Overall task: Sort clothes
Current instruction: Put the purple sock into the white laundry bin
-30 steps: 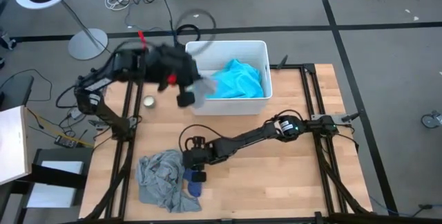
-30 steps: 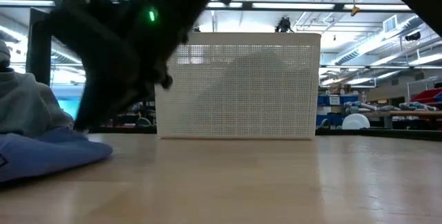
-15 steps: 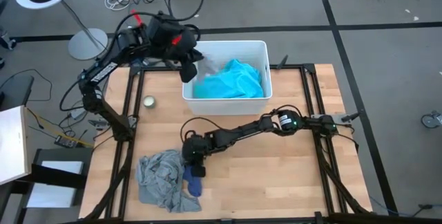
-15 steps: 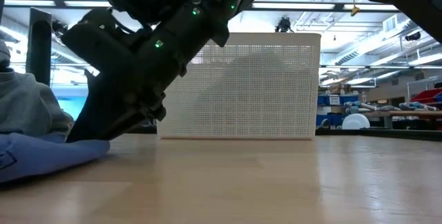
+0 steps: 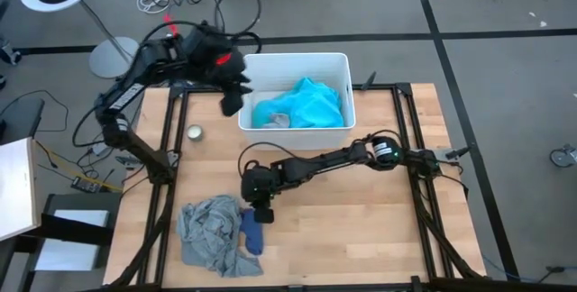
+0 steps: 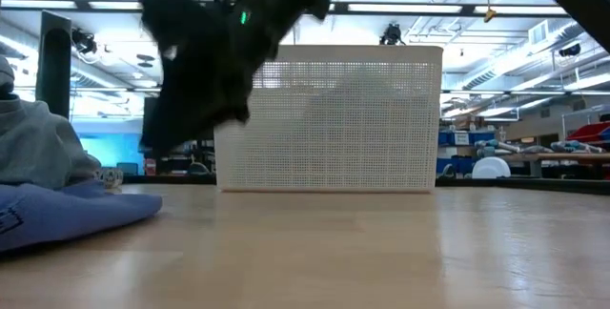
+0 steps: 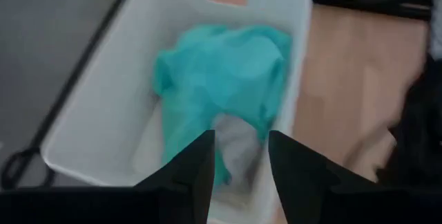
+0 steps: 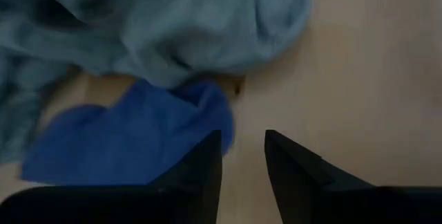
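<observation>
- Nearest the counter's (image 5: 379, 211) front edge lies the grey shirt (image 5: 206, 232), crumpled, with the blue sock (image 5: 251, 235) touching its right side; the sock's long axis runs front to back, one end toward the bin.
- Just above that end hangs the right claw (image 5: 261, 209), fingers a little apart and empty; it should probably drop straight down and pinch only the sock, clear of the shirt's folds.
- At the far side, the white bin (image 5: 338, 61) holds the turquoise garment (image 5: 302, 104) and a grey piece.
- Off the bin's left corner, the left claw (image 5: 232, 101) hovers, parted and empty.
</observation>
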Controlling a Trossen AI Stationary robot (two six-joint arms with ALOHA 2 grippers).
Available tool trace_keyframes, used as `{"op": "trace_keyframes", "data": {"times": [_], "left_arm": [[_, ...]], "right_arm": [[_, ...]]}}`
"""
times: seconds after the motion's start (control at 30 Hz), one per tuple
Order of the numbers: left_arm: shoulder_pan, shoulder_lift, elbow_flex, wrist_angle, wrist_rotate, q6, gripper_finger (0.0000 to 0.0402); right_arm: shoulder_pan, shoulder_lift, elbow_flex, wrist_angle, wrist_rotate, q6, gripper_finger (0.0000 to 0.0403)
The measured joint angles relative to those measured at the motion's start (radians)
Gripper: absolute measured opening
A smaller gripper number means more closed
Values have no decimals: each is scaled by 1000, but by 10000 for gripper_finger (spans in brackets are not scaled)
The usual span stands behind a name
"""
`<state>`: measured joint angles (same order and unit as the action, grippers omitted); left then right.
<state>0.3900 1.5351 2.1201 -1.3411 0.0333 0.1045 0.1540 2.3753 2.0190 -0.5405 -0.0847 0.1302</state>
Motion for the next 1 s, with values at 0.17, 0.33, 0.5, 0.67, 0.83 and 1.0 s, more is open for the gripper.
{"op": "trace_keyframes", "data": {"times": [0.17, 0.33, 0.5, 0.67, 0.83, 1.0], "left_arm": [[-49, -93, 0, -61, 6, -62, 142], [-153, -212, -5, -60, -43, -141, 142], [-298, -344, -138, -48, -155, -255, 142], [-410, -454, -377, 74, -228, -323, 142], [-463, -523, -616, 261, -241, -344, 142], [-486, -560, -755, 356, -241, -372, 142]], "right_arm": [[24, -102, 0, -55, 14, -32, 112], [77, -218, -169, 31, 70, -42, 112], [112, -366, -542, 351, 129, 78, 112], [147, -421, -814, 836, 130, 105, 112], [161, -342, -858, 1012, 126, 52, 112], [158, -205, -802, 1113, 126, 45, 112]]}}
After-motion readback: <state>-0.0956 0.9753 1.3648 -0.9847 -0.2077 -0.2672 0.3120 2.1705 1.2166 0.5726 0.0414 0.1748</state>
